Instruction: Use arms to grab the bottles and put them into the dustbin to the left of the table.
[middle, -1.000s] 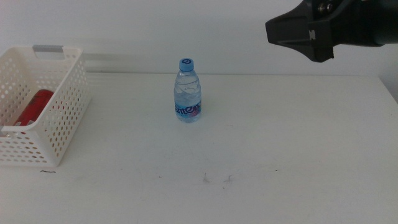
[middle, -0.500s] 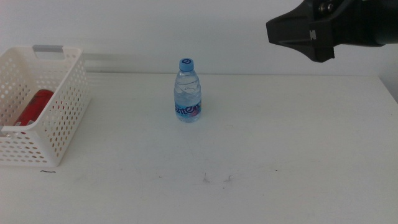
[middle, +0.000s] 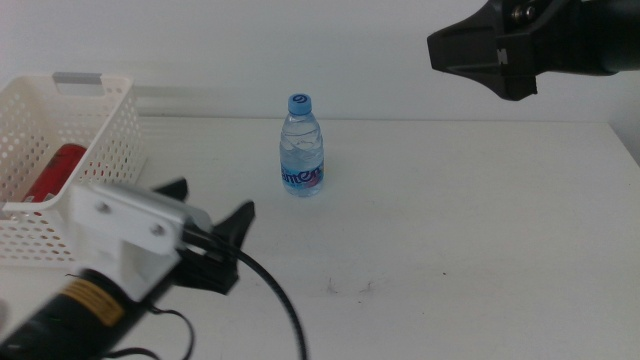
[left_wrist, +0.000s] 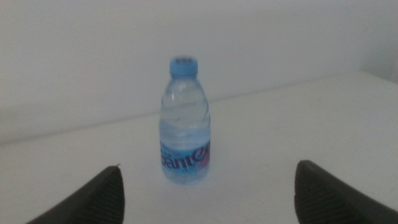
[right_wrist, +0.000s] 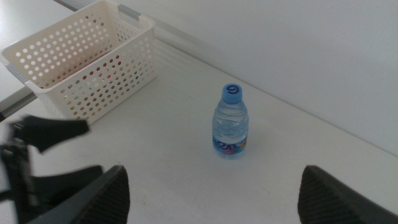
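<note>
The small clear blue-capped water bottle stands upright mid-bench, straight ahead of the left claw, which is wide open, empty and nearer; the right claw, also open and empty, hangs high.

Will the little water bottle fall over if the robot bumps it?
Probably: the water bottle stands upright, tall on a narrow base. Once down, its round body would likely roll. The left gripper, jaws open, is not touching it.
</note>
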